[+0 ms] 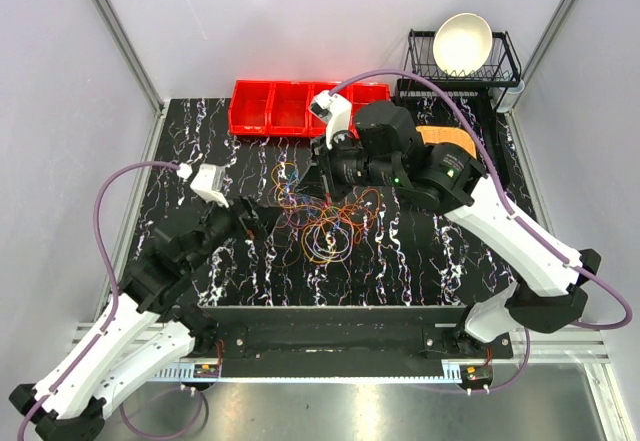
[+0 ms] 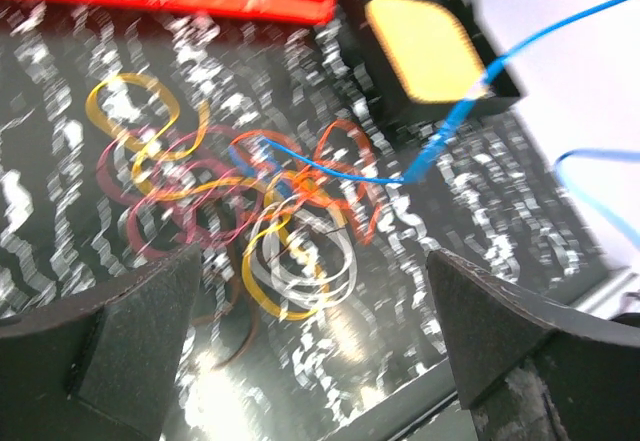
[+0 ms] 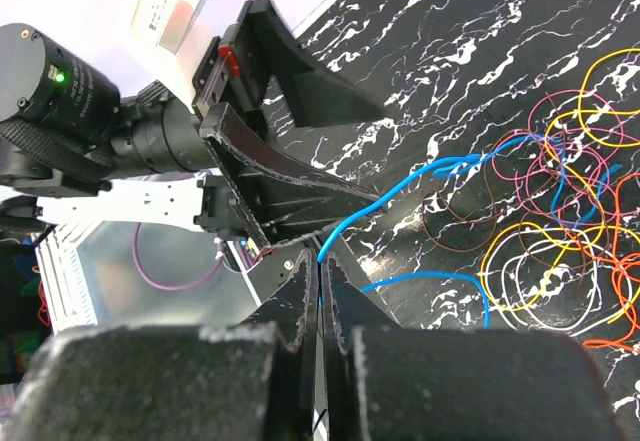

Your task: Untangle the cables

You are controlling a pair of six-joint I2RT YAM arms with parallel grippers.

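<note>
Item 1: cables [image 1: 325, 216]. A loose tangle of hair-thin loops in orange, yellow, red, pink, whitish and brown, lying flat near the middle of the black marbled table [image 1: 430, 251], between the two arms.

Item 2: blue cable [image 3: 400, 186]. One end is buried among the loops. The rest is lifted off the table and runs in a slack curve from the heap to the right claw. A second blue strand curves free beside it.

Item 3: right gripper [image 3: 320, 271]. Its fingers are pressed fully together, with the blue cable pinched at the tips. It hangs high above the far side of the tangle.

Item 4: left gripper [image 2: 312, 266]. Its jaws are spread as wide as they go and hold nothing. It sits well above the table at the tangle's left edge, pointed at the loops. It does not touch the nearest ones.

Item 5: red bins [image 1: 290, 109]. A row along the far edge of the table, well apart from the cables.

Item 6: dish rack [image 1: 505, 61]. At the far right corner, with a white bowl [image 1: 462, 41] standing tilted in it.

Item 7: yellow-orange pad [image 2: 420, 46]. It lies flat on a black base in front of the rack and is partly hidden behind the right arm.
</note>
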